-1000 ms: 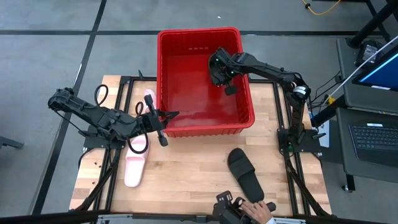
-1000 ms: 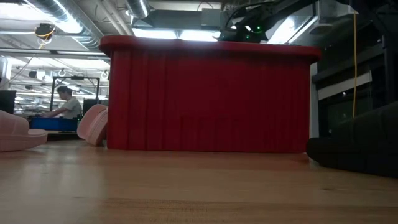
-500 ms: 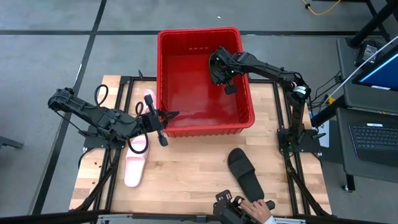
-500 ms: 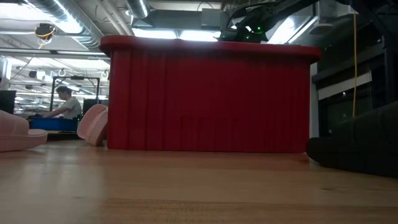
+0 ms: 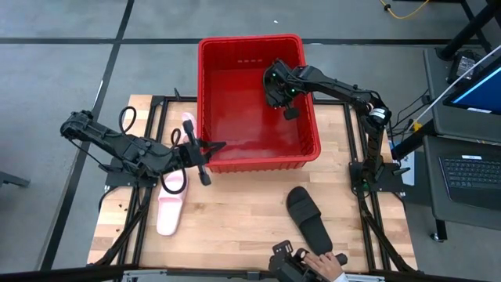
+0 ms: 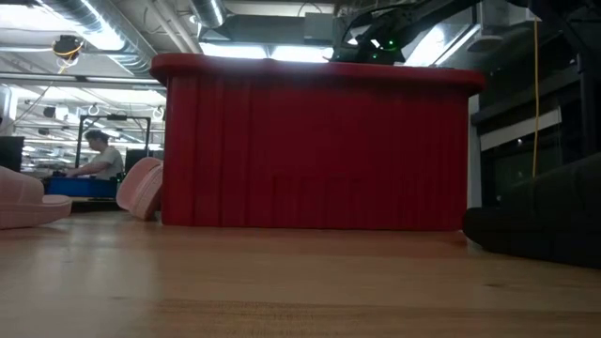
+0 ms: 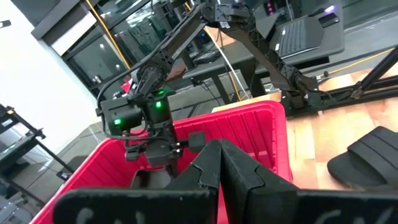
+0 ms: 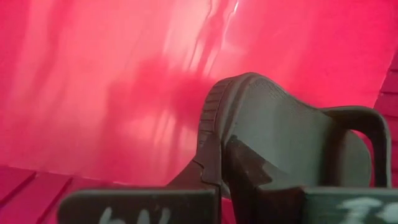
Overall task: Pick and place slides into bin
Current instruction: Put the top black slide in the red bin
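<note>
The red bin (image 5: 250,41) stands at the table's far middle. My right gripper (image 5: 275,84) is inside it, above the floor, shut on a black slide (image 8: 280,137). My left gripper (image 5: 211,157) is shut and empty at the bin's near left corner, and its fingertips (image 7: 219,155) show closed in the left wrist view. A second black slide (image 5: 308,218) lies sole down on the table near the front. One pink slide (image 5: 170,210) lies flat at the left. The other pink slide (image 5: 188,129) stands on its edge, leaning against the bin's left wall. My right gripper pinches the black slide's sole (image 8: 239,134) between its two fingers, which come from above, pointing down into the bin. The sole runs on away from the fingers, with the strap (image 8: 373,143) to one side. The slide hangs clear of the bin's red floor (image 8: 93,93).
A person's hand (image 5: 322,264) rests by a device at the table's near edge, close to the black slide on the table. A desk with a laptop (image 5: 470,172) stands off the table's right. Bare wood lies between the pink and black slides.
</note>
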`<action>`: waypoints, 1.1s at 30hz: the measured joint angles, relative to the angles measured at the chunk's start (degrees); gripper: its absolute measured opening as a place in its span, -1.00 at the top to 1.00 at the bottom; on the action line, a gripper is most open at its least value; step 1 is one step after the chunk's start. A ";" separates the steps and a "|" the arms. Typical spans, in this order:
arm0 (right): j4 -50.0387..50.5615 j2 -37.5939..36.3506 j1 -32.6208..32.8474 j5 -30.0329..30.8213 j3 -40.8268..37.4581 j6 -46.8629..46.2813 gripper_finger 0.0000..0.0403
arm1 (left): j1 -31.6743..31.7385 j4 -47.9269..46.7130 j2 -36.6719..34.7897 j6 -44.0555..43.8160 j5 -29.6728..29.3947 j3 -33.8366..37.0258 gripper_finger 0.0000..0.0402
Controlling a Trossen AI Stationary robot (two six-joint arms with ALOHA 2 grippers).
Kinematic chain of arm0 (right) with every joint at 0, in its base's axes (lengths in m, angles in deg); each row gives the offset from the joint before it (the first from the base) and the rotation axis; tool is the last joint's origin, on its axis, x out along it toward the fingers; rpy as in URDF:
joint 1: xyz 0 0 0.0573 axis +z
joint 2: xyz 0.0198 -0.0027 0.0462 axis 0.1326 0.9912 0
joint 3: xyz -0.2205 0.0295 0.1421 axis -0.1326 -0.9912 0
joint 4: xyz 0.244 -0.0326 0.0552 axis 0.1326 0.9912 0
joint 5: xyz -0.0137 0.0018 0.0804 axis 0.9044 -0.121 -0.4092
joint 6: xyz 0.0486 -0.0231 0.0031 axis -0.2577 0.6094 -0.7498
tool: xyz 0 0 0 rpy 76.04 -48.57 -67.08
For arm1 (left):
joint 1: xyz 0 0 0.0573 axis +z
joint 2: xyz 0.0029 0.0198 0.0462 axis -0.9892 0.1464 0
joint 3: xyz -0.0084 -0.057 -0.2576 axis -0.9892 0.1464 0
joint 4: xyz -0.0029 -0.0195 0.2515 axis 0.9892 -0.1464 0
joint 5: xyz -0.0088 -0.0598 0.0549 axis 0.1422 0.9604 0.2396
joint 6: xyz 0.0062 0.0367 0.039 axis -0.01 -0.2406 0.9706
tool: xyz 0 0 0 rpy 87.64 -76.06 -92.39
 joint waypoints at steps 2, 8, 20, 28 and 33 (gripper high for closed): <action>0.19 0.00 0.00 -0.82 0.00 0.02 0.94 | -0.02 0.00 0.00 0.00 0.00 0.00 0.99; -0.38 0.00 -0.52 -4.08 0.00 1.36 0.94 | -0.02 0.00 0.00 -0.04 0.24 0.00 0.99; -1.97 0.02 -1.51 -3.93 -0.02 -0.11 0.94 | -0.07 0.00 0.04 -1.05 1.73 0.00 0.99; -2.44 0.02 -1.55 -4.54 -0.23 -0.28 0.94 | -0.06 0.00 0.04 -1.03 1.73 0.00 0.99; -5.06 0.02 -1.55 -5.46 -3.59 -0.24 0.94 | -0.06 0.00 0.04 -1.04 1.73 0.00 0.99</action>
